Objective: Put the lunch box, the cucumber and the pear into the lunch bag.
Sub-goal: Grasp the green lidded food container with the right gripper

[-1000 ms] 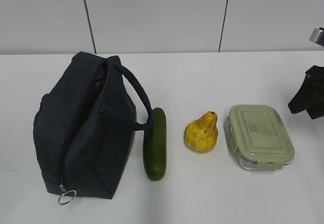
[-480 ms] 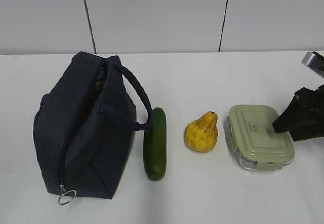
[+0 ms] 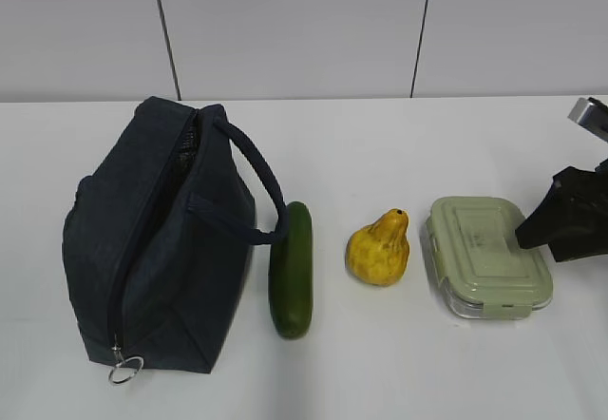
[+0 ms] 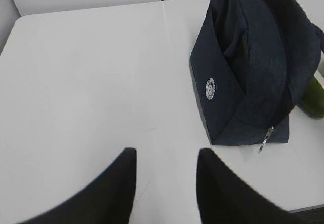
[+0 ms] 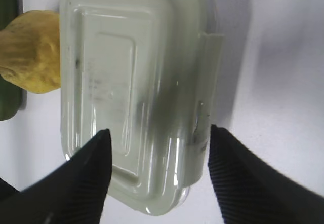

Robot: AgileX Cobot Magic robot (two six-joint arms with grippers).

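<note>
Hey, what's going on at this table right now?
A two-armed robot is starting to pack lunch. The right end effector hovers open over the lunch box, not gripping it. The pear and cucumber lie untouched on the table between the box and the lunch bag. The left end effector waits open beside the bag.

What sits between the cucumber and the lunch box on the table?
The pear sits there alone, apart from the cucumber on one side and the lunch box on the other, with bare table around it. The exterior view shows this best.
</note>
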